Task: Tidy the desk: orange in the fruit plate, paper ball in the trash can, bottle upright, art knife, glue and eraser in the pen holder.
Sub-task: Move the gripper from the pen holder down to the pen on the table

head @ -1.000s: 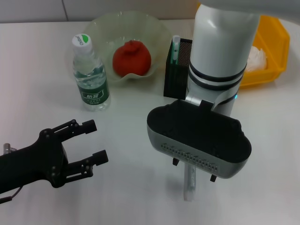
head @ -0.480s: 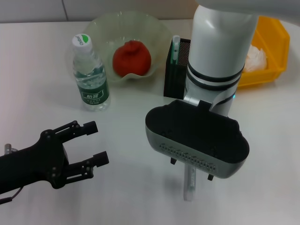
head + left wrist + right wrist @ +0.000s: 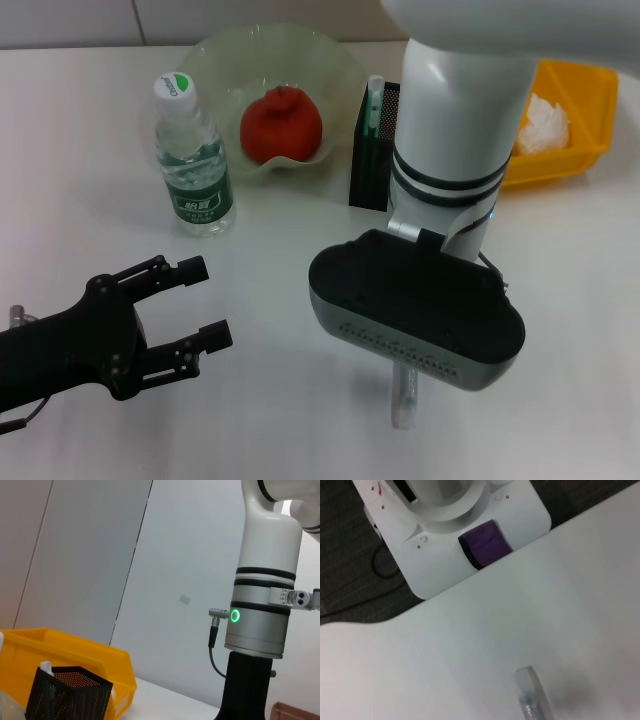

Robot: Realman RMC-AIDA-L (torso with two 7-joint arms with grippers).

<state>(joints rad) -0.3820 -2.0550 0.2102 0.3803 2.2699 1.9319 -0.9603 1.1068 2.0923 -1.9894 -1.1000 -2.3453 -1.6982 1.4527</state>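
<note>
Mostly tidy; one clear stick left on the near counter [image 3: 300, 430].
Orange [image 3: 281, 124] in fruit plate [image 3: 215, 50], bottle [image 3: 192, 158] upright, paper ball [image 3: 545, 120] in trash can [image 3: 590, 150]. My left claw [image 3: 200, 303] gapes empty; right claw hidden over clear stick [image 3: 405, 400].

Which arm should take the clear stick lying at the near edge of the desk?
Right. The right arm's wrist hangs directly over the clear stick. The left gripper, jaws open, sits well off to the side over bare table.

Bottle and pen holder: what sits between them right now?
In the head view, the fruit plate with the orange in it lies between the upright bottle and the pen holder.
</note>
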